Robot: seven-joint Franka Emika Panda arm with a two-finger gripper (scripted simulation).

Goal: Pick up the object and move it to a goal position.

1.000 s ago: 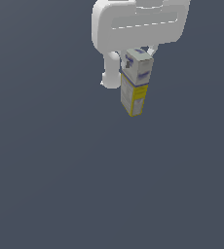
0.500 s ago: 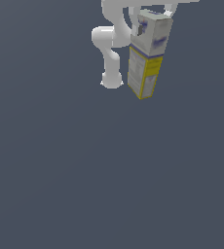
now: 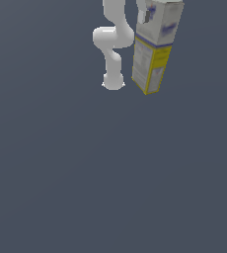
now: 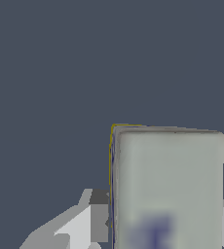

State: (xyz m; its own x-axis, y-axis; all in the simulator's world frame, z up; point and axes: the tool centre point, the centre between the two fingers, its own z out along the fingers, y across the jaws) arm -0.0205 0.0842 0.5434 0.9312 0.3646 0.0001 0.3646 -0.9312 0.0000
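A flat, plain slate-grey floor (image 3: 110,188) fills the exterior view from edge to edge, with no pattern or seam to break it. The light is soft and even, and the grey turns slightly darker toward the lower corners. In the wrist view the same grey surface (image 4: 50,73) forms the whole backdrop, smooth and matt, with no wall or furniture in sight.
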